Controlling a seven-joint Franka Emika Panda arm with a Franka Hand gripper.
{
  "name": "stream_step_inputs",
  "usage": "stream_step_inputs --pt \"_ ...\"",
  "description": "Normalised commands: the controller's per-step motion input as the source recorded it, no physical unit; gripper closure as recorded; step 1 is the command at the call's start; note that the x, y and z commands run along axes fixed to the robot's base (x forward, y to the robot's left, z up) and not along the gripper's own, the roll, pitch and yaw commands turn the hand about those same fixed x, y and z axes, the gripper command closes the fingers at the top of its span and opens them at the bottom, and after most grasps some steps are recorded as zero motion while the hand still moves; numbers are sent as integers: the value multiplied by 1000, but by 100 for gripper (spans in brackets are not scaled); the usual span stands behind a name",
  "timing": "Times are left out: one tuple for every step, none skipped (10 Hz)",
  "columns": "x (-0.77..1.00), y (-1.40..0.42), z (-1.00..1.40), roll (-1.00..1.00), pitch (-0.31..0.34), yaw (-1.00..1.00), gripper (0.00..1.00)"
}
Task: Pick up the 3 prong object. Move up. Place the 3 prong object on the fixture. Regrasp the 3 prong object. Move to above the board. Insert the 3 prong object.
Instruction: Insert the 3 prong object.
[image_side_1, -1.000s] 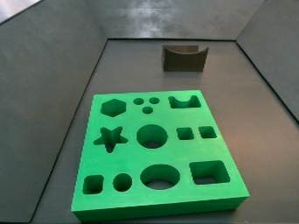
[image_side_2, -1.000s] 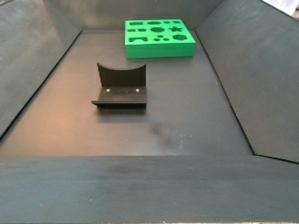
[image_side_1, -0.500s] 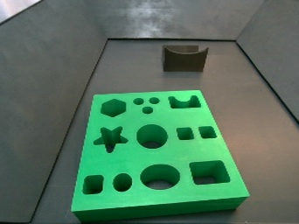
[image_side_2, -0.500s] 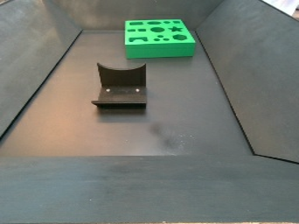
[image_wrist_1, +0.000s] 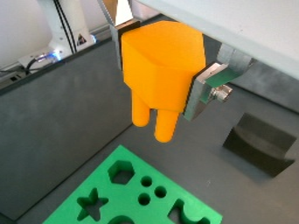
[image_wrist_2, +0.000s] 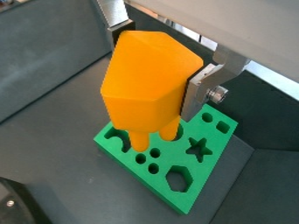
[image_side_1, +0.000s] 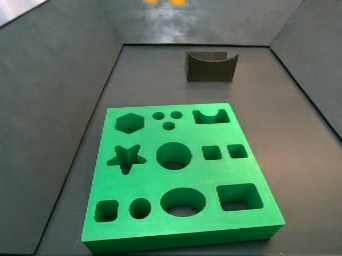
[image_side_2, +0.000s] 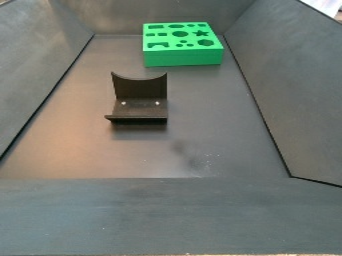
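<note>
I see my gripper (image_wrist_1: 163, 66) clamped on the 3 prong object (image_wrist_1: 160, 72), prongs pointing down, held high above the board (image_wrist_2: 163, 153) in both wrist views. The fixture (image_side_2: 138, 98) stands apart from the board on the floor

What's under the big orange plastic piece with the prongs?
The orange three-prong plastic piece, held in the gripper, hangs above the bright green board with cut-out shapes. Its body hides part of the board; the three small round holes show near its prongs.

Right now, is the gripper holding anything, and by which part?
Yes: the gripper, above the board, holds the 3 prong object by its wide body, prongs pointing down, one of the fingers against its side.
</note>
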Motion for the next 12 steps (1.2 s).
stream_step_inputs --pt "240 -126 -540 -246 63 -54 100" --pt "309 -151 -617 -201 59 -111 100" --pt "263 -91 -646 -203 33 -206 100" --pt "263 -80 -657 -197 31 -209 100" --pt "246 -40 -694 -180 24 -251 100" --pt "0 0 -826 -151 0 -263 100" --pt "-66 0 -929 69 -13 -197 100" --pt "-74 -51 -749 297 -43 -143 100" --pt "-17 -74 -809 266 -56 -174 100" --pt "-194 -111 -751 87 -131 -397 100" --pt "-234 0 -503 4 -94 -831 100" --pt "-74 0 -280 0 -11 -1000 100"
